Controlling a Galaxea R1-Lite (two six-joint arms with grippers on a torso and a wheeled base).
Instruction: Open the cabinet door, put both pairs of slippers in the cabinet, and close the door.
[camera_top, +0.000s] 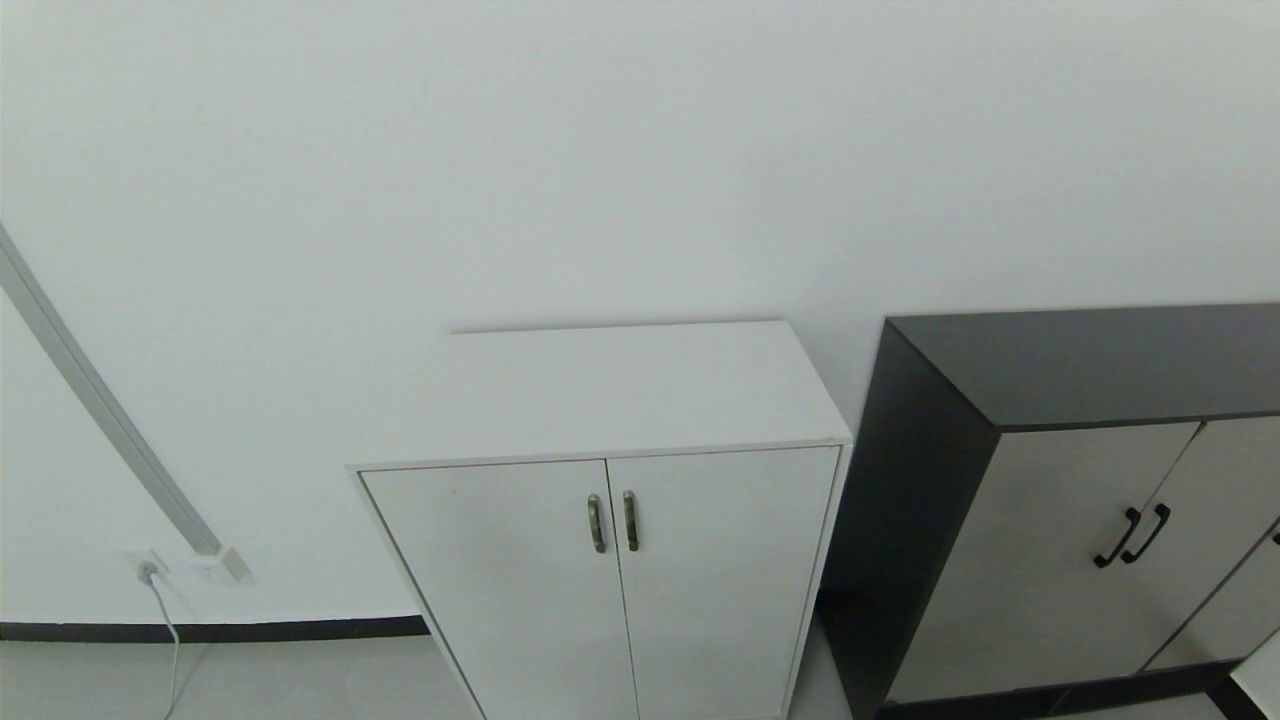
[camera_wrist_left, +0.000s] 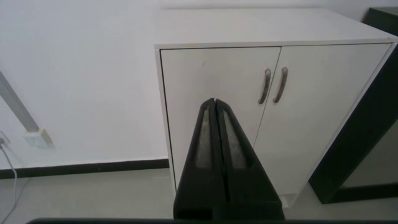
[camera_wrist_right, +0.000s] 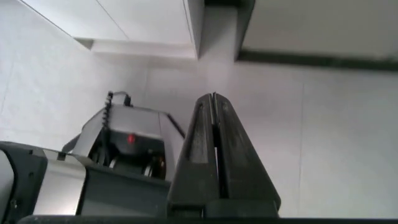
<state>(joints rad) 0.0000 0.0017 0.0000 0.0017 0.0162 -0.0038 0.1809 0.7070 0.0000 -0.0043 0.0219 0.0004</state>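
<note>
- We see the white cabinet (camera_top: 610, 395) standing against the wall (camera_top: 640, 150), its top bare and both doors shut. The left door (camera_top: 510, 590) and the right door (camera_top: 725, 580) meet at a middle seam.
- Two grey handles (camera_top: 597, 523) stand upright, just beside each other, one on each side of that seam.
- Our left gripper (camera_wrist_left: 214, 102) has its fingers pressed together and holds nothing. It points toward the left door and is apart from it.
- Our right gripper (camera_wrist_right: 214, 98) is likewise clamped tight and empty. It hangs over the pale floor (camera_wrist_right: 336, 137), near the foot of the white cabinet.
- A black cabinet (camera_top: 1050, 365) with grey doors and black handles stands just to the right of the white one, with a narrow gap between them.
- On the wall at left, a grey conduit (camera_top: 90, 390) slants down toward the floor. Beside its lower end sits a socket (camera_top: 150, 568), from which a cable (camera_top: 168, 625) hangs down.
</note>
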